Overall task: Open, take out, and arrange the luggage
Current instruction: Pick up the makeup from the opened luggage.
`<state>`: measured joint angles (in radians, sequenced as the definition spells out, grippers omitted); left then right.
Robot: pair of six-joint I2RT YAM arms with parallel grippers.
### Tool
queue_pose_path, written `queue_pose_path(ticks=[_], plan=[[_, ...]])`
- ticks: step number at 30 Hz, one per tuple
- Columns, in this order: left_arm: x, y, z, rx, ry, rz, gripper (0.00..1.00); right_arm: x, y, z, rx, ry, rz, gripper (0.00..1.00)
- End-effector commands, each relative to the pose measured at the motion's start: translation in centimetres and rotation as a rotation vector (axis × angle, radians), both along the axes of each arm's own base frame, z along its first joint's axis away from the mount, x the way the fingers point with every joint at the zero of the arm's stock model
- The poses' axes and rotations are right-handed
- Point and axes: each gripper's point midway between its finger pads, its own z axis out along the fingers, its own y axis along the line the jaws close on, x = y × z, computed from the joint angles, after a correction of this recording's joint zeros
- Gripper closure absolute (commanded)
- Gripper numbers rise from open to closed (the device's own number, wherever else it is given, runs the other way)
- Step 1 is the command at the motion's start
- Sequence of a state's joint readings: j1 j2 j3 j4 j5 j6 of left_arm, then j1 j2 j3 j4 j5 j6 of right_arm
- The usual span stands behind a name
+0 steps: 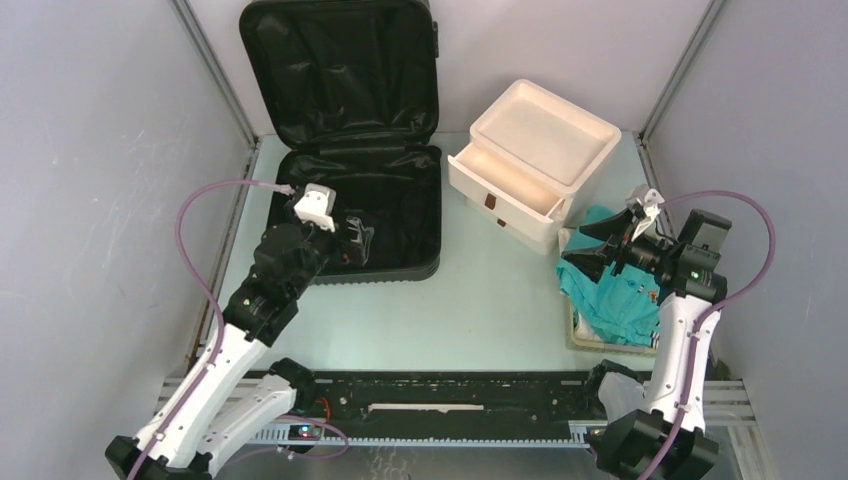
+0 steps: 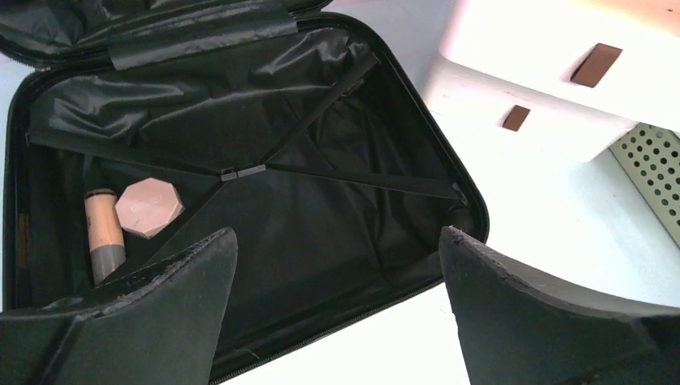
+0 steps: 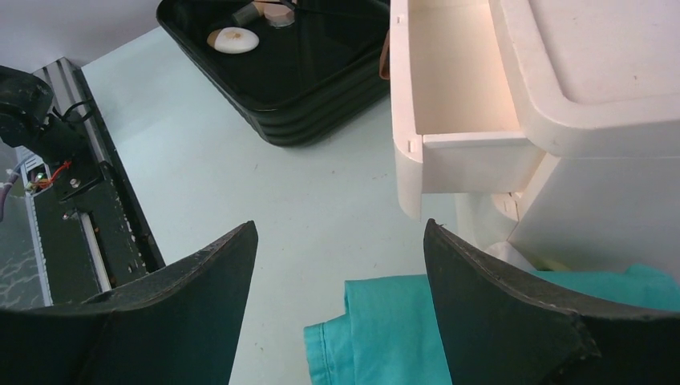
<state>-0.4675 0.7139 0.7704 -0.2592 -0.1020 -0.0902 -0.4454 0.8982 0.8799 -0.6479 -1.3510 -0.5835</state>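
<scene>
Left wrist view looks into the luggage (image 2: 321, 208), lying open so I can reach inside. My left hand (image 2: 337, 233) hangs over it, spread wide for the pink box (image 2: 148, 208) there. My right hand (image 3: 341, 224), well right of the luggage, is spread too.

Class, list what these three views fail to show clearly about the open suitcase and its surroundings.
- Top view: the left gripper and its arm cover the luggage's near-left corner.
- Left wrist: the compact's lettering is too small to read; a strap crosses the tube's lower end.
- Right wrist: the teal cloth is cut off by the bottom edge.
</scene>
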Motion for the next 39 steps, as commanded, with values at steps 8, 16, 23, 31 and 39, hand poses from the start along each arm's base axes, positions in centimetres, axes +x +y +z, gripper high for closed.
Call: queue_pose_path(ticks=[8,16,23,31,39], plan=[[4.0,4.2,-1.2,-0.051,0.104,0.164,0.02,-0.6,0.5,1.3,-0.02,-0.07,0.028,0.16],[8.9,8.9,-3.5,-0.041,0.226,0.277,0.18,-0.3,0.7,0.9,-0.032,-0.055,0.032,0.16],[11.9,13.4,-6.4,0.001,0.344,0.374,0.27,-0.3,1.0,0.7,-0.036,-0.049,0.04,0.16],[14.3,14.1,-11.0,0.064,0.507,0.353,0.38,-0.2,0.8,0.6,-0.044,-0.048,0.032,0.16],[15.9,14.4,-13.5,0.099,0.605,0.336,0.31,0.3,0.8,-0.1,-0.035,-0.013,0.04,0.16]])
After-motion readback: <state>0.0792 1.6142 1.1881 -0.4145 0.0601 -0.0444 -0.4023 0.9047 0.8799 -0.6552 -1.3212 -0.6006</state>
